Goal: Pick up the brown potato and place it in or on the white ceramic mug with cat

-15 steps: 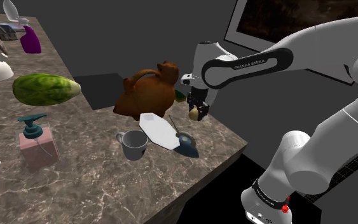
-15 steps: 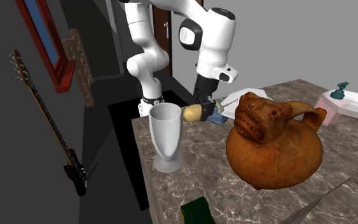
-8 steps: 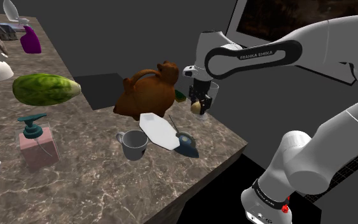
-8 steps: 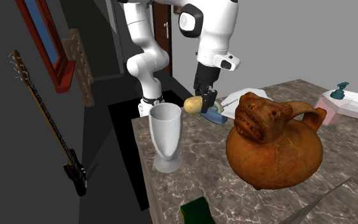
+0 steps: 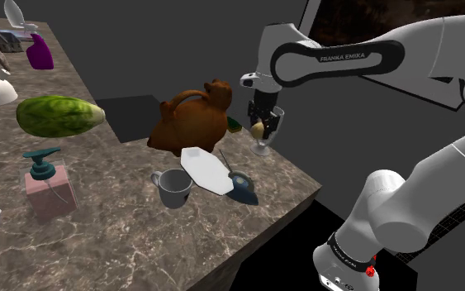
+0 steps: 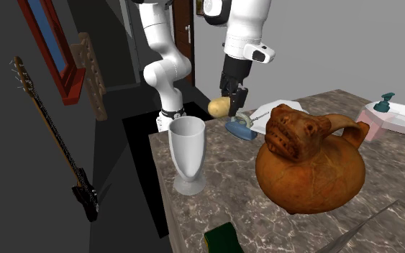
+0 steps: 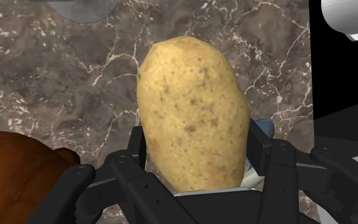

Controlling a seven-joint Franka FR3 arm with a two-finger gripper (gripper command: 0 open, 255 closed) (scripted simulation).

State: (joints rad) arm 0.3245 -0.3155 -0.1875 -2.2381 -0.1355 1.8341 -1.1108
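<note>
Wrist view: one potato [image 7: 193, 114] clasped in pincer [image 7: 199, 162]; shoulder view: one mug [image 5: 173, 188].

Potato aloft near the counter's edge, mug well apart

The potato [image 5: 258, 130] sits clasped between the fingers of the gripper [image 5: 261, 128], above the counter [image 5: 123, 240] near its edge. In the shoulder view it hangs right of the animal-shaped jug [image 5: 191, 122]. The mug [image 5: 173, 188] stands nearer the camera, to the potato's lower left, with a flat dish [image 5: 206, 169] just beside it on the right. A soap dispenser [image 5: 49, 186] stands left of the mug, with a gourd [image 5: 59, 116] behind the dispenser.
</note>
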